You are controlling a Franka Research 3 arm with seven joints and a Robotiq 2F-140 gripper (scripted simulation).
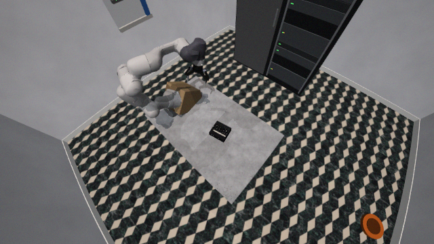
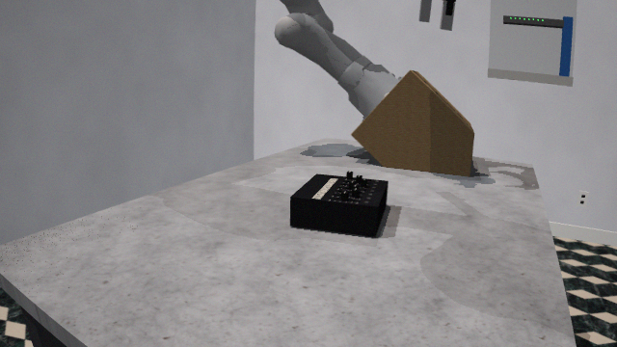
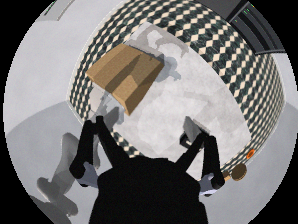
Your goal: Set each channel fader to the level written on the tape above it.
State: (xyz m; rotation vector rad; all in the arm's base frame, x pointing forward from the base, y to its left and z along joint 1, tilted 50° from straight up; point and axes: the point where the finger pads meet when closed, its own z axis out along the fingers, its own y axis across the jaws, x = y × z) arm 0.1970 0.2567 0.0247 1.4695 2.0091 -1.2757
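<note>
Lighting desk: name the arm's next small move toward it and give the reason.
Probably bring the open, empty gripper across the table and down toward the lighting desk. It hangs high by the table's far end, beyond the brown box, well away from the fader caps.
</note>
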